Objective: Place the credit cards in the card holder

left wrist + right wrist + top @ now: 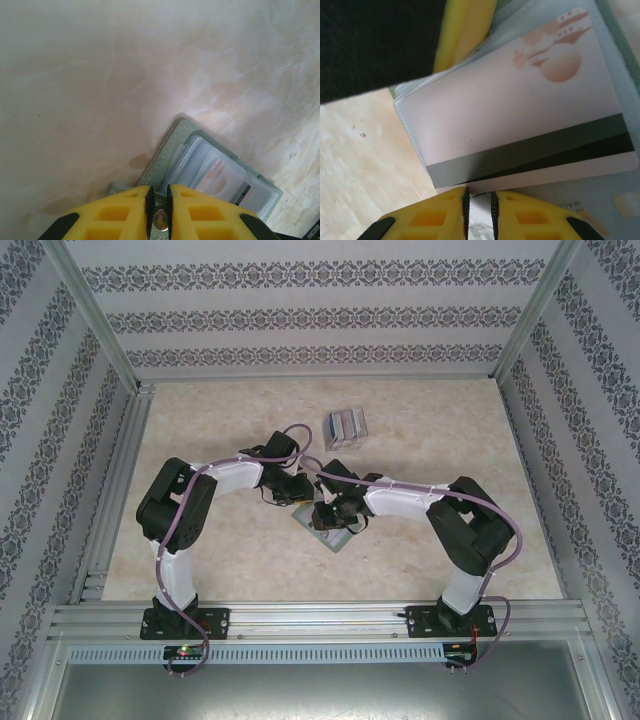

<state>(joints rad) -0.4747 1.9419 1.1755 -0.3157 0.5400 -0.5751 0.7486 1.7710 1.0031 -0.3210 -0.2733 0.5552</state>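
The card holder [336, 539] lies open at mid-table, its grey-green cover [169, 146] spread and clear sleeves showing. My left gripper [159, 193] is shut on the holder's snap tab [160, 220]; from above it [300, 502] sits at the holder's far left. A pinkish-white card [520, 115] with a dark stripe lies on the sleeves, also seen as the card [220, 177] through plastic. My right gripper [479, 194] has its tips at that card's near edge, jaws narrowly apart over a white printed surface. The bundle of credit cards [345, 427] rests further back, apart from both grippers.
Both arms meet over the holder, and the left yellow finger [465, 35] stands close above the card. Patterned walls and metal frame rails [120, 470] enclose the marble table [230, 420]. The front rail [320, 618] carries the arm bases.
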